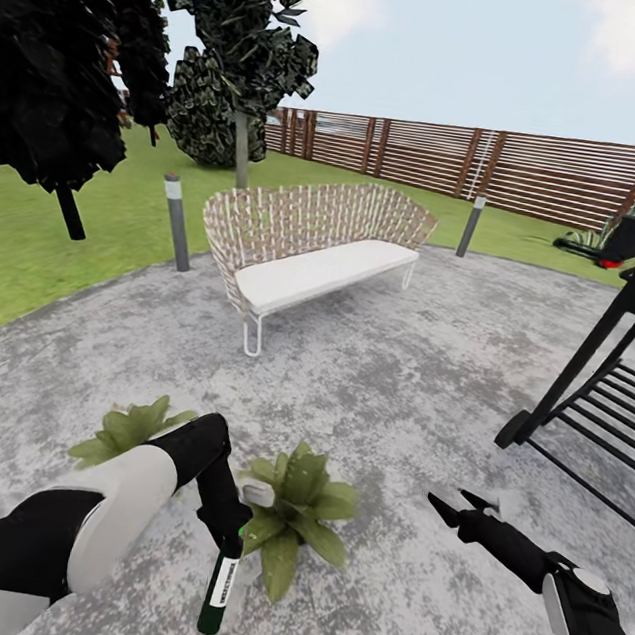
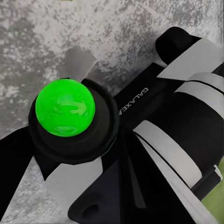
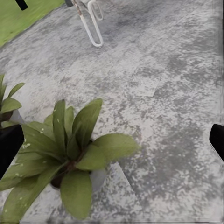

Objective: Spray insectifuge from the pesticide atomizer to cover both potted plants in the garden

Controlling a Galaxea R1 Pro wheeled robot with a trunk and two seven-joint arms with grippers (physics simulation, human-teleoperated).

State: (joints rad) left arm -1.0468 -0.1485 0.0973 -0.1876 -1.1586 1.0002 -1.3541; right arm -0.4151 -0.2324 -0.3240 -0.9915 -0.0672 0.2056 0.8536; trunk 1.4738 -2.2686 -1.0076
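Note:
In the head view my left gripper (image 1: pixel 226 535) is shut on the pesticide atomizer (image 1: pixel 220 587), a slim dark-green bottle with a white label that hangs down over the paving. The left wrist view shows the atomizer's top (image 2: pixel 65 107) end-on as a bright green dome in a black collar. One potted plant (image 1: pixel 295 516) stands just right of the bottle, and the other potted plant (image 1: pixel 130 428) sits behind my left forearm. My right gripper (image 1: pixel 463 507) hovers open to the right of the nearer plant. In the right wrist view that plant (image 3: pixel 70 149) lies between my fingertips (image 3: pixel 9 144).
A wicker sofa (image 1: pixel 307 245) with a white cushion stands ahead on the grey paving (image 1: pixel 401 370). A black grill (image 1: pixel 612 379) is close on the right. Two grey bollard lamps (image 1: pixel 177 222) (image 1: pixel 470 226) edge the lawn (image 1: pixel 25 246). Dark trees and a slat fence (image 1: pixel 480 164) stand beyond.

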